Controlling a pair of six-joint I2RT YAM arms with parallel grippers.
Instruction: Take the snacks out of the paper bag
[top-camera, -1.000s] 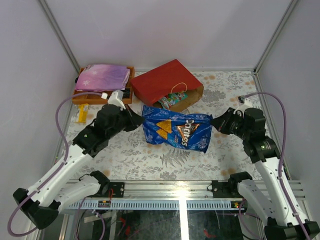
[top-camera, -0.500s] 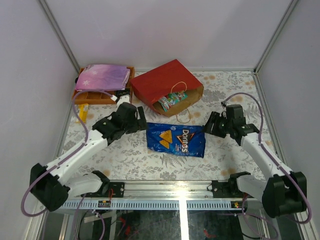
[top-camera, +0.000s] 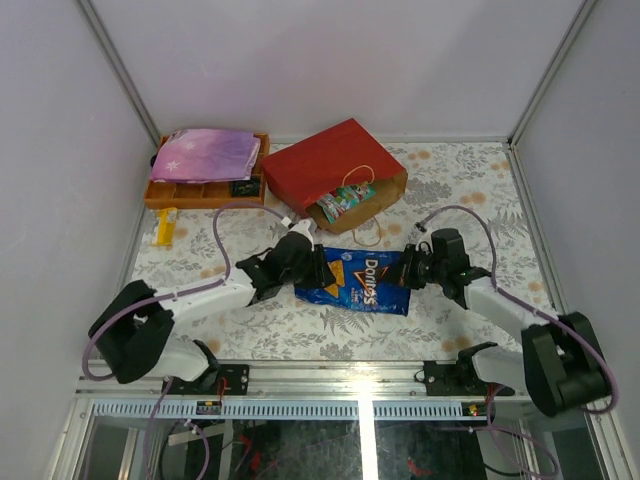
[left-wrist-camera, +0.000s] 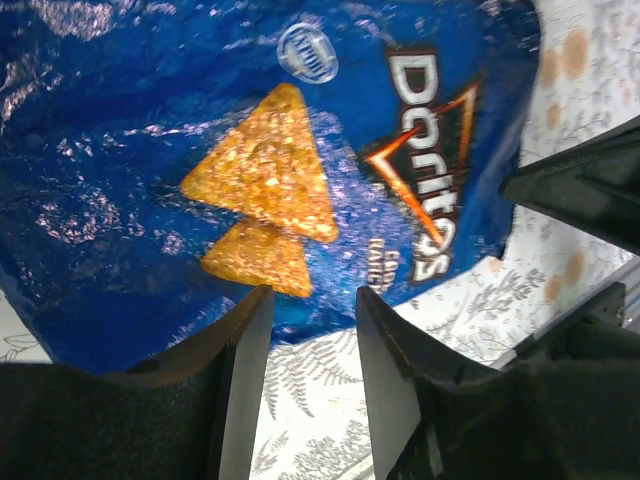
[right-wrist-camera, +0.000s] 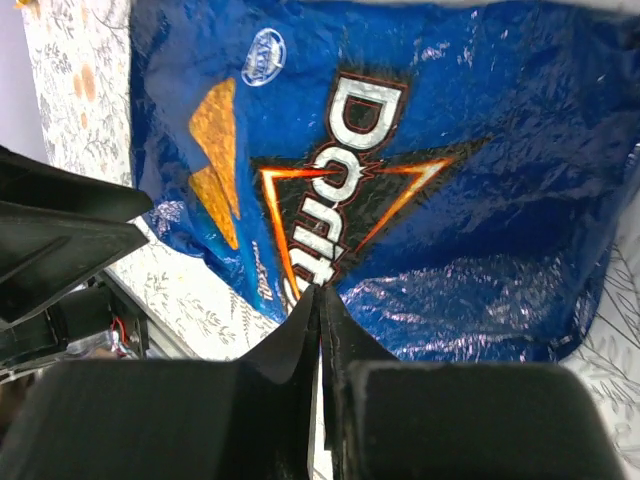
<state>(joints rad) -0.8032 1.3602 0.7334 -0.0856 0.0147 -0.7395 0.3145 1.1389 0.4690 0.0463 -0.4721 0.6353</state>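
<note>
Floral-print counter (top-camera: 300, 330), left jaws parted narrowly with nothing between them at one end of the blue Doritos bag (top-camera: 360, 283), right jaws pressed together at its other end, bag lying flat, red paper bag (top-camera: 325, 165) on its side behind, small packets (top-camera: 345, 198) in its mouth

left gripper (left-wrist-camera: 312, 296) parted; right gripper (right-wrist-camera: 320, 293) pressed closed

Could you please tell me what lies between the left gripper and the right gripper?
The blue Doritos bag lies between the left gripper and the right gripper, seen in the top view.
</note>
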